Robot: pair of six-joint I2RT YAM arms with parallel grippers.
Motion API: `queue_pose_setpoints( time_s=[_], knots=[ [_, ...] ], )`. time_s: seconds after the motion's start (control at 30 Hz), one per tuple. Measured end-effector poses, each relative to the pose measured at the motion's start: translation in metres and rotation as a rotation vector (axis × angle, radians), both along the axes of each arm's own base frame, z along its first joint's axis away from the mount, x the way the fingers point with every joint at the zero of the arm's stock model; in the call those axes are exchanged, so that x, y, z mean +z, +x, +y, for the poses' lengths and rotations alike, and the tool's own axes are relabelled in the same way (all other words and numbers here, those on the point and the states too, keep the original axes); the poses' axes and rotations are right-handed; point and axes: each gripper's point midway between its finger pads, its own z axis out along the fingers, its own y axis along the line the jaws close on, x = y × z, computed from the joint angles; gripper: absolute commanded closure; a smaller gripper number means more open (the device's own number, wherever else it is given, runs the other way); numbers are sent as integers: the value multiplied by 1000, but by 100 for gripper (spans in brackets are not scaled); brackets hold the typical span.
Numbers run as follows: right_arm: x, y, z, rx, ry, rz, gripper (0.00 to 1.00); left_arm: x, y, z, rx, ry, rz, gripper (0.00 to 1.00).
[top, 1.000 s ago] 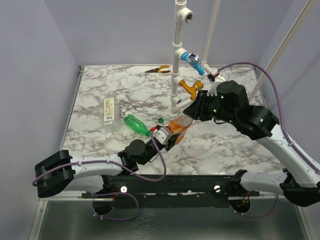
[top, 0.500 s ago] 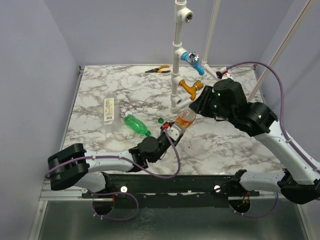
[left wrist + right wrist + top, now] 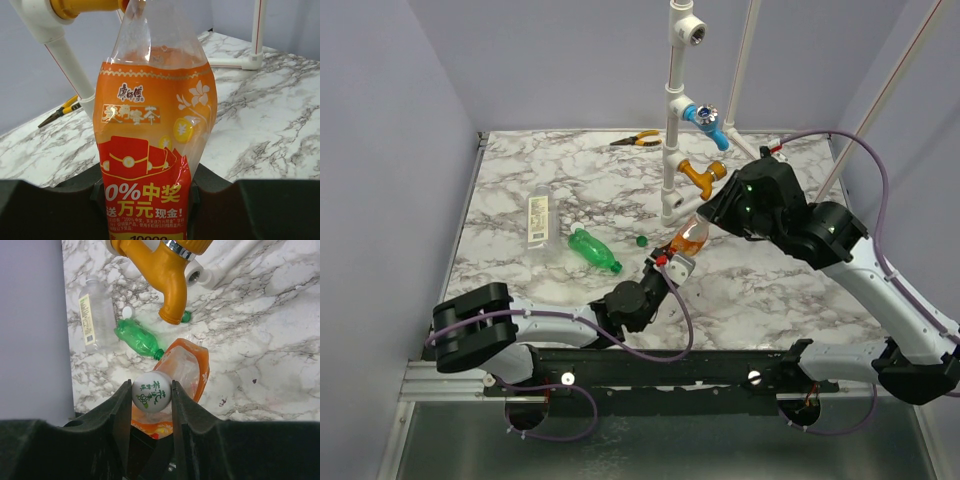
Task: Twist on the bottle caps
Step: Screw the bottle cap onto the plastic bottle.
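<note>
the left arm lies low, stretched from the near left corner of the marble-patterned table (image 3: 790,290) toward its middle. the left gripper (image 3: 146,200) is clamped on the base of the wide translucent orange plastic bottle (image 3: 155,125), which is tilted off the surface. the right arm arches in from the near right corner, wrist bent down. the right gripper (image 3: 151,390) pinches the round white plastic cap (image 3: 151,393) over the bottle's mouth; contact cannot be told. the slim green plastic bottle (image 3: 593,250) lies left of the middle, with the small dark green cap (image 3: 641,240) near it.
</note>
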Motion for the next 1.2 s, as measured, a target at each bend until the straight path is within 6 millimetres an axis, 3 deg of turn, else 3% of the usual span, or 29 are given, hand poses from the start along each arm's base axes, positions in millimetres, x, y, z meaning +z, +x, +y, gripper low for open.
queue_pose_setpoints(
  time_s=[0.57, 1.2],
  knots=[
    [-4, 14, 13, -79, 50, 56, 74, -7, 9, 12, 118, -10, 3, 100],
    [-3, 10, 11, -78, 24, 78, 62, -9, 6, 5, 99, -64, 26, 100]
  ],
)
